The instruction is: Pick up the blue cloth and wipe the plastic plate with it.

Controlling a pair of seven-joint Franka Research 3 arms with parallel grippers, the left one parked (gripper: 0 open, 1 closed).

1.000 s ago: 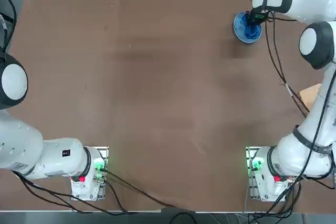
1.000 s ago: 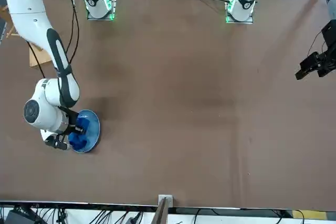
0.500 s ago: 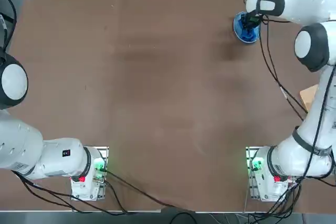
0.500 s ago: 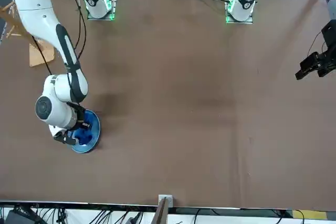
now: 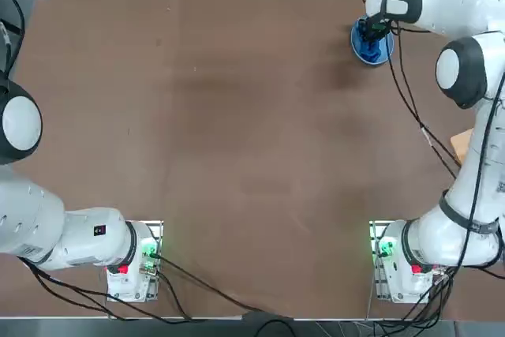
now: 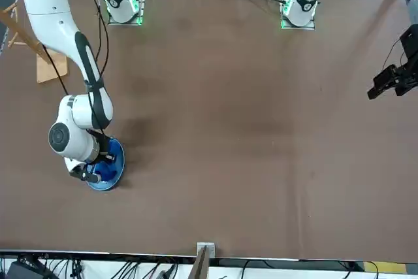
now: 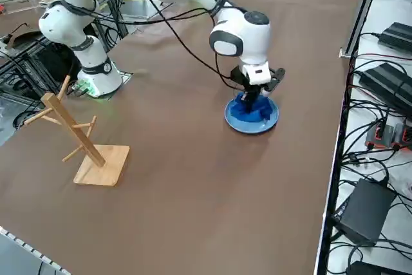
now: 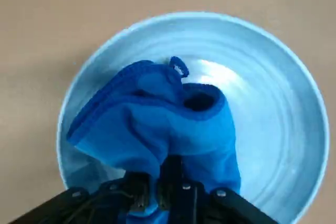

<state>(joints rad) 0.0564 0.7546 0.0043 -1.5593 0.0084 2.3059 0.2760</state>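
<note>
The right gripper (image 8: pixel 168 195) is clamping the blue cloth (image 8: pixel 157 127) directly beneath it, pressing it onto the plate (image 8: pixel 273 124) in the table's far right part, leaving bare plate beside the cloth

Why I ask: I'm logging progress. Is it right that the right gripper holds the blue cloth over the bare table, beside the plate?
Not quite. The right gripper holds the blue cloth, but on the plastic plate, not beside it; the right wrist view shows this.
</note>
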